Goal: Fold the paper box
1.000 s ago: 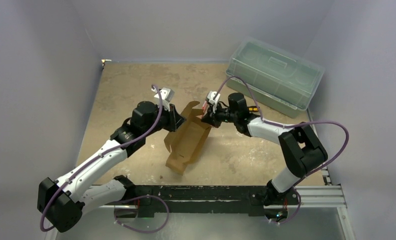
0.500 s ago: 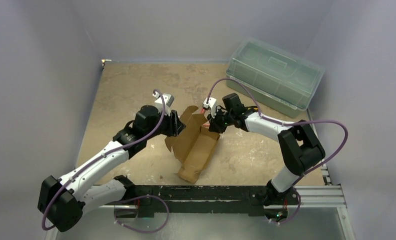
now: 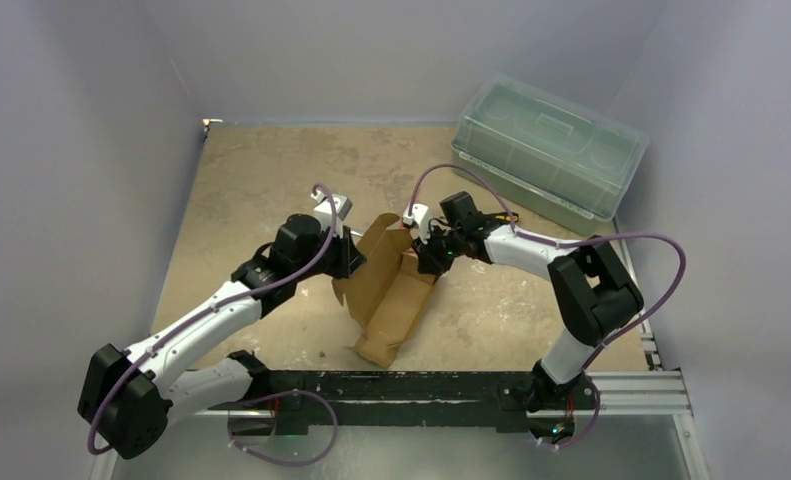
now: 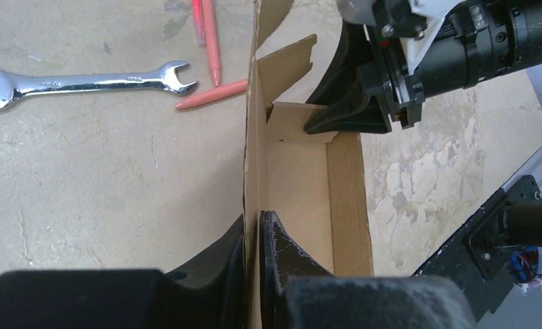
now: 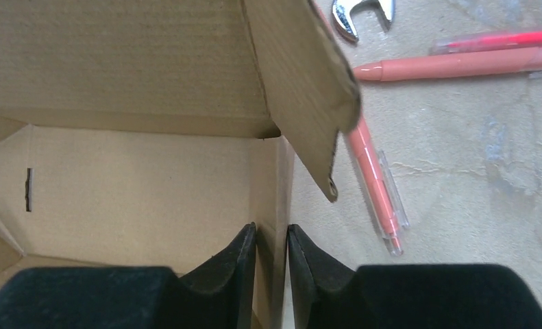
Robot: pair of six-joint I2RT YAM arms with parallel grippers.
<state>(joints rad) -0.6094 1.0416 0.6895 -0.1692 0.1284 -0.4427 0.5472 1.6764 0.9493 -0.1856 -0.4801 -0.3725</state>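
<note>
The brown paper box (image 3: 391,295) lies half folded in the middle of the table, its long side walls raised and a far flap standing up. My left gripper (image 3: 355,256) is shut on the left wall, which shows pinched between its fingers in the left wrist view (image 4: 252,218). My right gripper (image 3: 427,258) sits at the far right corner. In the right wrist view it (image 5: 271,232) straddles the far end wall, one finger inside the box (image 5: 138,178) and one outside, both against the cardboard. The box floor (image 4: 299,185) shows between the walls.
A silver wrench (image 4: 83,82) and pink pens (image 4: 212,94) lie on the table just beyond the box's left wall; one pen (image 5: 374,185) lies beside the far end wall. A translucent green lidded bin (image 3: 546,150) stands at the back right. A black rail (image 3: 421,385) runs along the near edge.
The box has shifted a little to the right and toward the near edge. My right gripper came from the far flap down onto the far end wall. My left gripper let go briefly and took the left wall again.
</note>
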